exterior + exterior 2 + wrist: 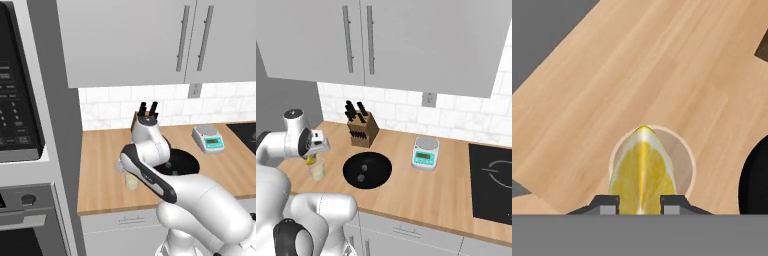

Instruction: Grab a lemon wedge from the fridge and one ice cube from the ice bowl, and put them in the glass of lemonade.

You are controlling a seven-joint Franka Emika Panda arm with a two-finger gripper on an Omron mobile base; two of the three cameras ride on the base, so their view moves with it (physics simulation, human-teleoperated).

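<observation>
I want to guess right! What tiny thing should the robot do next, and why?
Probably open the end effector and drop the lemon wedge. In the hand view the wedge sits directly over the glass of lemonade, and the right base view shows it just above the rim.

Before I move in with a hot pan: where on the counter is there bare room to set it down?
Most room is the counter in front of the scale, between the bowl and the cooktop. A narrower strip runs behind the scale along the wall. The left end is crowded: glass, gripper holding the lemon wedge above it, knife block.
</observation>
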